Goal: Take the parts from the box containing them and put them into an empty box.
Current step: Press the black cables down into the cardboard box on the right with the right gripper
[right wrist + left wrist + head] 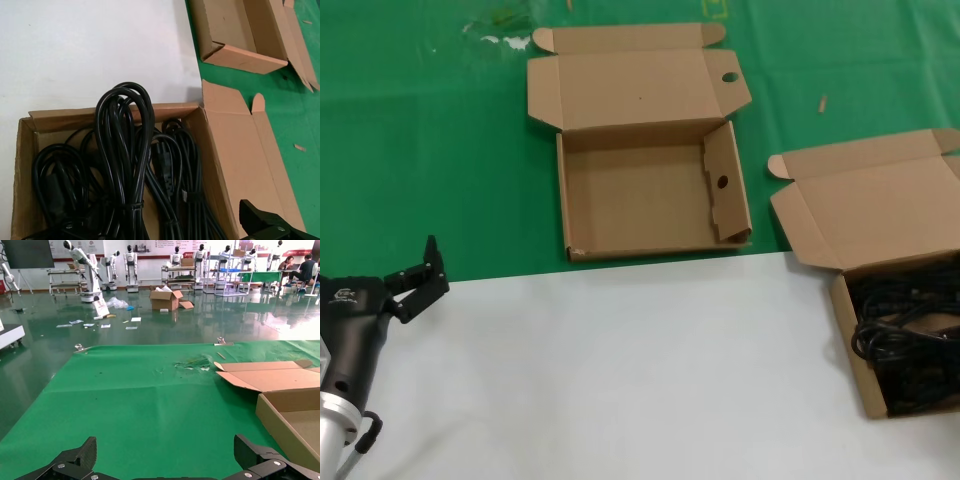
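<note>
The right gripper (165,235) hangs open and empty over the parts (125,170). These cords look soft and floppy; the tied middle seems the best hold.

A small white logo marks the black casing of the left gripper (415,280), its lettering too small to read; no other text is legible.

Robot lab or demo hall, probably: beyond the left gripper (165,462), a glossy green floor (150,325), white humanoid robots on stands (131,262), wheeled metal racks (182,277), loose cartons (167,299), scattered paper scraps (90,324), seated people at far desks (300,267).
</note>
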`<action>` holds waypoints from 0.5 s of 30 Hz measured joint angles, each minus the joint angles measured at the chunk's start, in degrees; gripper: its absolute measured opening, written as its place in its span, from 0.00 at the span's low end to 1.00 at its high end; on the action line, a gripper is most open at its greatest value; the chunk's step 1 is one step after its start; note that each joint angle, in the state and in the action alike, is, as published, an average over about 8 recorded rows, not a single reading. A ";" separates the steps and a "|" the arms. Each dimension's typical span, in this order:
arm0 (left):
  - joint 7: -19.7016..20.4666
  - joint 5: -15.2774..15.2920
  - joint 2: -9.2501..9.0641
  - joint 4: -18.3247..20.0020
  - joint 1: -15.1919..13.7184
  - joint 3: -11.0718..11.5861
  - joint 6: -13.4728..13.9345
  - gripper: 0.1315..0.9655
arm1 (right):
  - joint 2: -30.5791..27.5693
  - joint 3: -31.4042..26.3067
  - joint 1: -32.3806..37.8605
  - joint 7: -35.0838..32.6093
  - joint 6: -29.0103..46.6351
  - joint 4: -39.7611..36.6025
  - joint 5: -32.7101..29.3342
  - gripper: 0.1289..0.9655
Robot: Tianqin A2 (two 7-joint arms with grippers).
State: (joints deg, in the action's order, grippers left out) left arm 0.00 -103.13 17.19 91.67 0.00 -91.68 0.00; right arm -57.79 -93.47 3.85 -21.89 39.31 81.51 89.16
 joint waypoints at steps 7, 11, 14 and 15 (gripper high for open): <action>0.00 0.00 0.00 0.00 0.00 0.00 0.00 1.00 | -0.89 -1.12 0.14 -0.79 0.90 -0.16 1.56 0.90; 0.00 0.00 0.00 0.00 0.00 0.00 0.00 1.00 | -2.12 -0.65 -1.39 -0.90 1.24 0.70 2.84 0.84; 0.00 0.00 0.00 0.00 0.00 0.00 0.00 1.00 | -2.98 -0.19 -2.49 -0.93 1.35 1.23 3.68 0.80; 0.00 0.00 0.00 0.00 0.00 0.00 0.00 1.00 | -3.24 -0.05 -2.82 -0.95 1.37 1.36 3.92 0.77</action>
State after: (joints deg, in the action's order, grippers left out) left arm 0.01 -103.13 17.19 91.67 0.00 -91.68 0.00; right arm -61.03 -93.52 1.03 -22.84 40.67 82.87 93.09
